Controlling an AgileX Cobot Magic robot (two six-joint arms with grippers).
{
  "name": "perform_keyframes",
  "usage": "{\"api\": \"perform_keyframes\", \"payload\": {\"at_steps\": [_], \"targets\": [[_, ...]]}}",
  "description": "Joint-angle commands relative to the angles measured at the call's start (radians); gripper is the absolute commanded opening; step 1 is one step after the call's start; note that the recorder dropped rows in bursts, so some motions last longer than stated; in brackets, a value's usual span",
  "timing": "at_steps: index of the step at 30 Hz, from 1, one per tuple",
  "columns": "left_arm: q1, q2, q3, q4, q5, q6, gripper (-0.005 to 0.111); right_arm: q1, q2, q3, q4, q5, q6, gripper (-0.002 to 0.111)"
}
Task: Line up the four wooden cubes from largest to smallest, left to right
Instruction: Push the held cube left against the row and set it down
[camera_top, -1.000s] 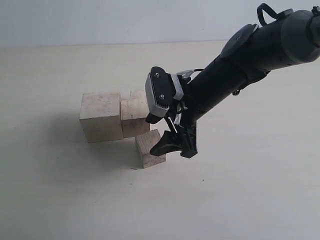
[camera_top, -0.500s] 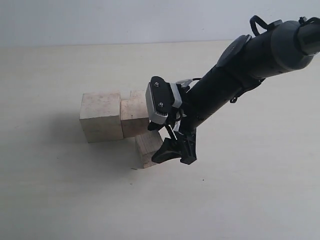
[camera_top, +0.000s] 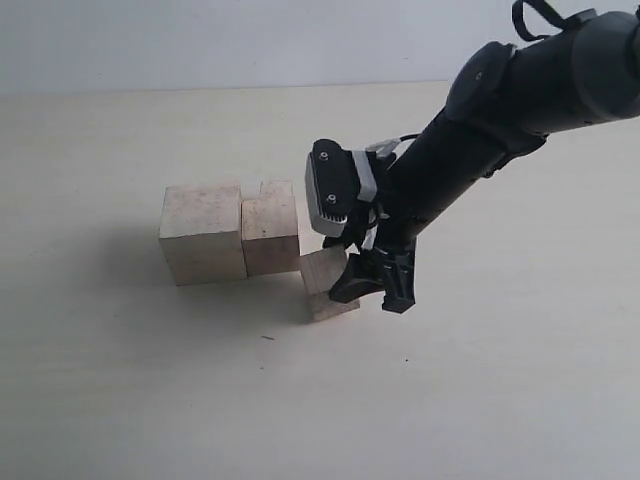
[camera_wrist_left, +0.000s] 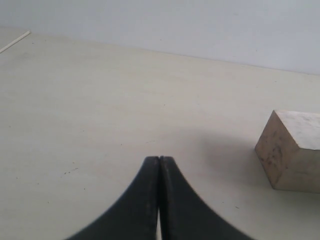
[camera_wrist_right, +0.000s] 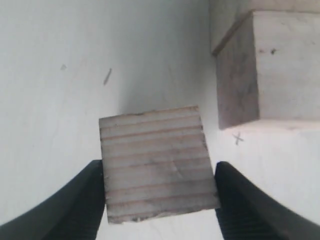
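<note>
Four pale wooden cubes show. The largest cube (camera_top: 203, 232) stands at the left, with the second cube (camera_top: 270, 232) touching its right side. Behind that pair only the top of another cube (camera_top: 276, 187) shows. My right gripper (camera_top: 360, 285) is shut on a small cube (camera_top: 323, 270), just right of the second cube and low over the table. In the right wrist view this striped-grain cube (camera_wrist_right: 157, 162) sits between both fingers (camera_wrist_right: 85, 200). The second cube (camera_wrist_right: 265, 75) lies close beyond it. My left gripper (camera_wrist_left: 159, 160) is shut and empty, with the largest cube (camera_wrist_left: 295, 150) off to one side.
The pale tabletop (camera_top: 150, 400) stretches open in front of and to the right of the cubes. A light wall (camera_top: 200, 40) rises behind the table. The black right arm (camera_top: 500, 110) slants in from the upper right.
The right gripper has carried the small cube to the right and back. It now sits nearer the second cube's right side and is turned more squarely.
</note>
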Motion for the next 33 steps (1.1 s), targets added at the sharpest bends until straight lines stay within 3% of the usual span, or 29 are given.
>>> {"api": "perform_keyframes", "payload": {"at_steps": [1,7,16,25,33], "targets": [[-0.005,-0.006,0.000,0.000,-0.006,0.000,0.000,-0.038,-0.040,0.001,-0.075,-0.013,0.064,0.000],[-0.005,-0.006,0.000,0.000,-0.006,0.000,0.000,-0.118,-0.044,0.001,-0.048,-0.066,0.046,0.000],[-0.005,-0.006,0.000,0.000,-0.006,0.000,0.000,-0.143,0.075,-0.008,0.281,-0.106,-0.333,0.000],[-0.005,-0.006,0.000,0.000,-0.006,0.000,0.000,-0.147,0.200,-0.183,0.314,0.006,-0.340,0.000],[-0.005,-0.006,0.000,0.000,-0.006,0.000,0.000,-0.147,0.242,-0.199,0.318,0.064,-0.335,0.000]]}}
